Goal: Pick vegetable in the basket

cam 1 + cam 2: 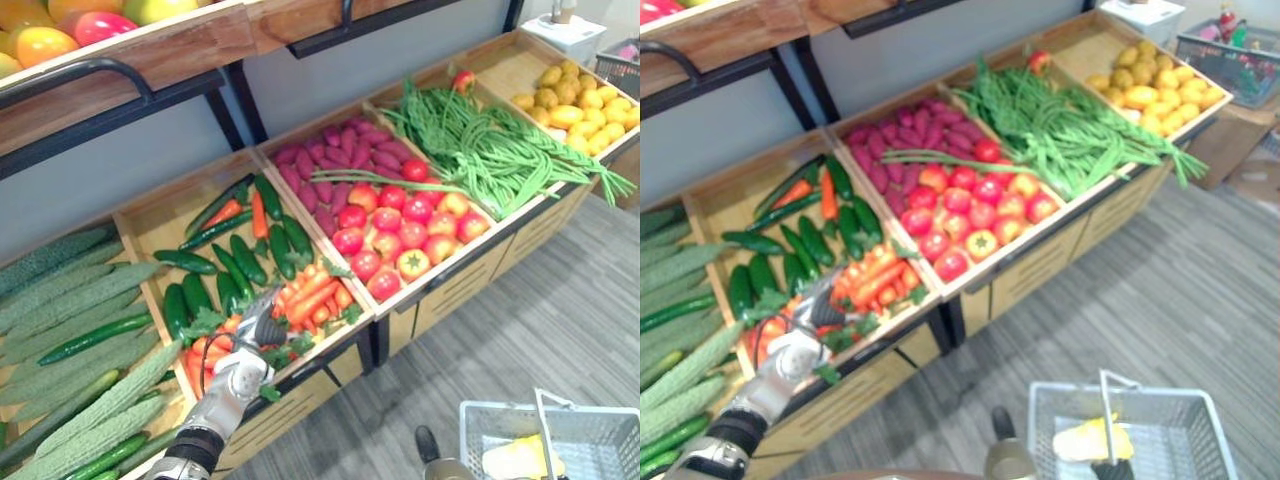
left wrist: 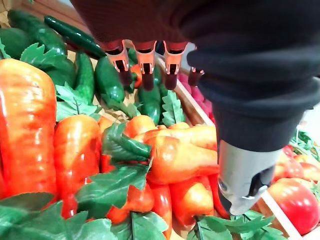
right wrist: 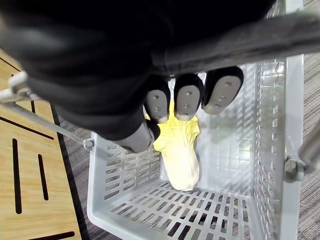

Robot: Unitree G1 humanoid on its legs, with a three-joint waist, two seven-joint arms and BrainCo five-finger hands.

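**Left wrist view: open hand above the carrots, no grasp made yet**

From the head camera, the left hand (image 1: 243, 368) reaches over the front of a wooden crate (image 1: 150, 218) on the counter. In the crate, carrots (image 1: 318, 297) with green leafy tops lie heaped beside dark cucumbers (image 1: 243, 262). The hand's fingers (image 2: 145, 60) are stretched out straight with the thumb (image 2: 239, 175) set apart, and nothing lies between them. They hover just over the heap; whether any tip touches a carrot I cannot tell.

The right hand (image 3: 186, 100) is low on the robot's right. Its fingers are curled round the handle (image 3: 260, 37) of a pale grey plastic basket (image 1: 590, 425), which it carries above the floor. One yellowish leafy vegetable (image 3: 180, 155) lies at the bottom of the basket.

Judging from this, the step in hand is the reach for a carrot, with the pick itself not yet done.

The next move calls for:
- Lowering the left hand onto a single carrot and closing fingers and thumb across its firm orange body rather than its leaves.
- Lifting slowly and straight up. The carrots overlap and their leaves are tangled, so a neighbour could come up with the chosen one.
- Carrying it over the crate's front edge and down to the robot's right, since the basket is well apart from the crate and lower.
- Holding the basket level and open underneath with the right hand.
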